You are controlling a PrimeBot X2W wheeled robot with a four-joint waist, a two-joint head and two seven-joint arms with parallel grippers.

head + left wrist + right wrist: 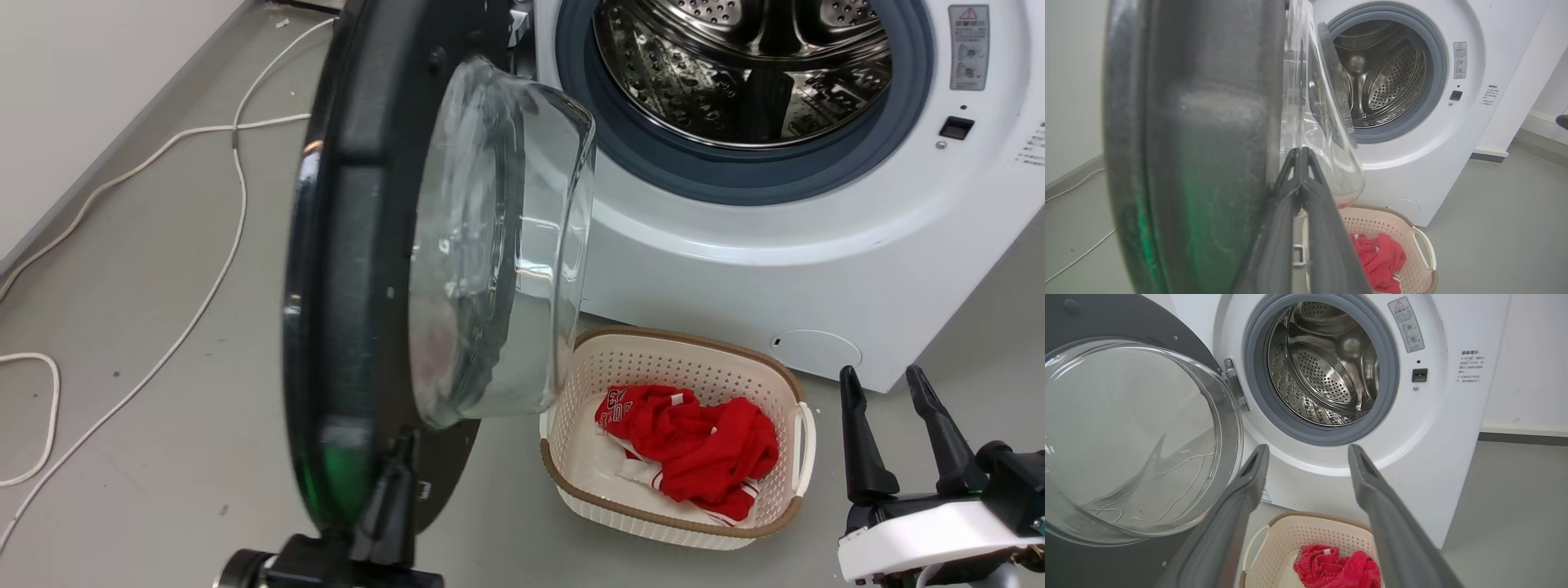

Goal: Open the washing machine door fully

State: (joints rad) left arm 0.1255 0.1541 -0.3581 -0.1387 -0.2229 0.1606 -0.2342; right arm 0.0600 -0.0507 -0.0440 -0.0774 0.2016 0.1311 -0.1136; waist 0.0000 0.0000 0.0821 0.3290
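The washing machine is sitting on the grey floor with its steel drum fully exposed, so the unlatching part is looking done. The washing machine door is hanging off its hinge at the left of the opening. It is standing out roughly square to the machine front and edge-on to the head camera, with its glass bowl facing right. Judging from that angle, the swing is reading as only partly done, with more travel left toward the wall side before it counts as fully open. A cream laundry basket is sitting on the floor just in front of the machine, near the door's glass, and is holding a red garment. The left claw is showing its fingers pressed together with nothing visible between them, lying against the door's black inner face near its lower edge and seemingly pushing. The right claw is hanging spread and empty, well apart from the door, right of the basket. A white cable is trailing over the floor left of the door.
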